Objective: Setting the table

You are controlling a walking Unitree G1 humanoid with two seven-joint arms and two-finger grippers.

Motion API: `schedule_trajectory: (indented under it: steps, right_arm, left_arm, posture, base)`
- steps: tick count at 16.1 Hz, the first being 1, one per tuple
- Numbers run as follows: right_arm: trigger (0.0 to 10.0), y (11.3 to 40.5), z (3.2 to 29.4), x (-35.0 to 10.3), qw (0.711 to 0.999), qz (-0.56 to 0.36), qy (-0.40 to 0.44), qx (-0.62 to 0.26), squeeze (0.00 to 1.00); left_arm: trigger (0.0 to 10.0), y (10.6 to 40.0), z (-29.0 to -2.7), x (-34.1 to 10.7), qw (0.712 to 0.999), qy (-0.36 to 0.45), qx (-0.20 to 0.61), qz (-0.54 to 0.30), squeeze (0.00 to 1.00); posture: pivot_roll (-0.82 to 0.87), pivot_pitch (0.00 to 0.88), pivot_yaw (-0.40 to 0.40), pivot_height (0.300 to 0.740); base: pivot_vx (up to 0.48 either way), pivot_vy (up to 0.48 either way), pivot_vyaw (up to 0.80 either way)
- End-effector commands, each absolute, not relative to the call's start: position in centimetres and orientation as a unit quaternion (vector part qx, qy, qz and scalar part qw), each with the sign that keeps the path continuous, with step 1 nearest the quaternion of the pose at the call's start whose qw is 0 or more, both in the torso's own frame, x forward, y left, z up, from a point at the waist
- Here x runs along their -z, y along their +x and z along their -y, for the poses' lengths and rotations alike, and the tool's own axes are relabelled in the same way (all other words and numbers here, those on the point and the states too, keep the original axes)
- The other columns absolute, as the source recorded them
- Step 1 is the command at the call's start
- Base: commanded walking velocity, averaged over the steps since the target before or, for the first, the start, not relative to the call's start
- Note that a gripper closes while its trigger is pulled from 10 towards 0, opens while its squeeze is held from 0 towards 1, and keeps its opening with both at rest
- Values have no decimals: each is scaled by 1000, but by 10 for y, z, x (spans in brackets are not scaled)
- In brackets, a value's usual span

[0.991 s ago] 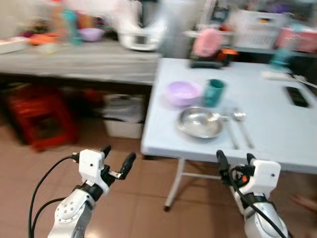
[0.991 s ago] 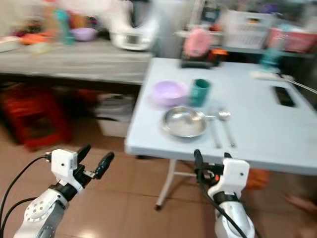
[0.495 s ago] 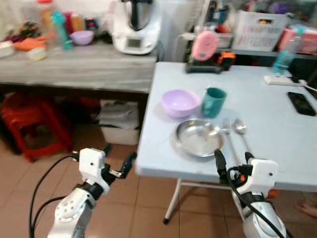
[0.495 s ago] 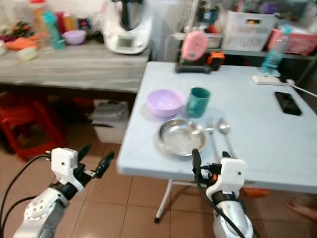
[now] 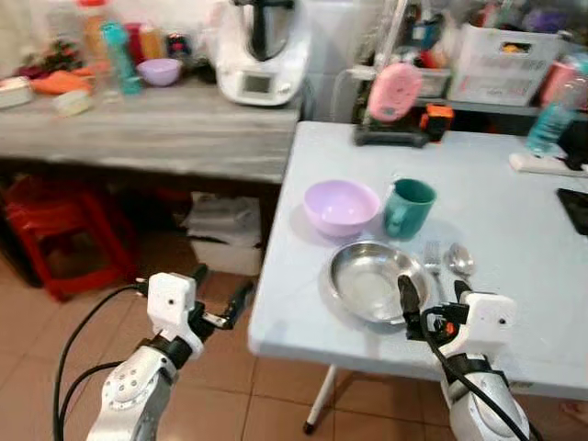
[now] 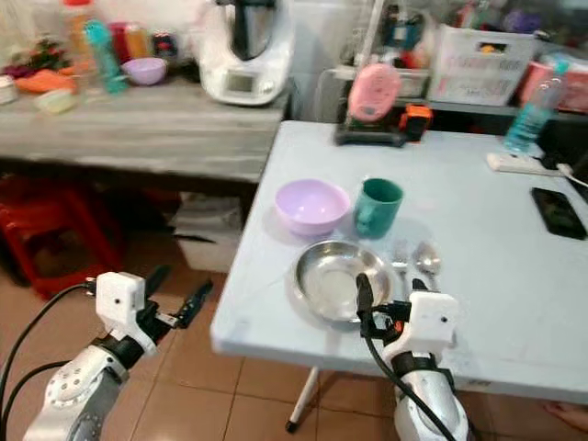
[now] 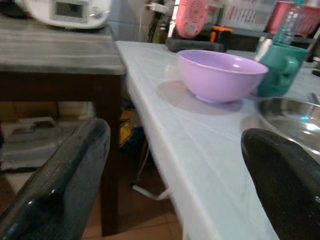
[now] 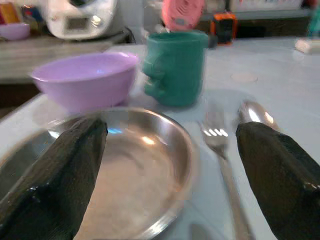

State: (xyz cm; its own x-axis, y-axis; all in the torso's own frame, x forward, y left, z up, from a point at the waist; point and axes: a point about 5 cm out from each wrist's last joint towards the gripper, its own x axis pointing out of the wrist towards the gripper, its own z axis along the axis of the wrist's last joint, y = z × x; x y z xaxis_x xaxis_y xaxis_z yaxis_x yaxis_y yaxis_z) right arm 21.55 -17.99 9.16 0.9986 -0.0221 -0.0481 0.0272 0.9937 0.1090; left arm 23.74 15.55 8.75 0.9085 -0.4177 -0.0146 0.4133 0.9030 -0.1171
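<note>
On the pale blue table (image 5: 514, 184) a steel plate (image 5: 372, 280) lies near the front edge. Beside it lie a fork (image 5: 432, 262) and a spoon (image 5: 459, 260). A purple bowl (image 5: 341, 204) and a teal mug (image 5: 407, 208) stand just behind the plate. My right gripper (image 5: 432, 287) is open and empty, held at the table's front edge just before the plate (image 8: 125, 165). My left gripper (image 5: 221, 282) is open and empty too, out over the floor to the left of the table's corner, level with the front edge.
A grey counter (image 5: 147, 129) meets the table's left side and carries a white kitchen machine (image 5: 262, 50) and bottles. Under it are a red stool (image 5: 55, 230) and a white box (image 5: 225, 239). A pink gadget (image 5: 395, 92), a water bottle (image 5: 551, 119) and a phone (image 5: 577, 207) sit further back.
The whole view has shifted: the table and its dishes now sit nearer and lower in the picture. Both grippers keep the same open pose, and nothing on the table has moved.
</note>
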Motion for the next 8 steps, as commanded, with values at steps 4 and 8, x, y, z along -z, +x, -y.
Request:
schedule_trajectory:
  steps: [4, 8]
  right_arm:
    - [10000, 212, 188, -90, 997, -38, 59, 18, 0]
    - [10000, 214, 196, -91, 997, -46, 60, 15, 0]
  left_arm:
    - [10000, 226, -159, -82, 975, -10, 221, -9, 0]
    - [10000, 223, -166, -81, 969, 30, 247, -2, 0]
  posture:
    - [-8, 0, -14, 740]
    - [-8, 0, -20, 740]
  base:
    - [0, 0, 0]
    - [0, 0, 0]
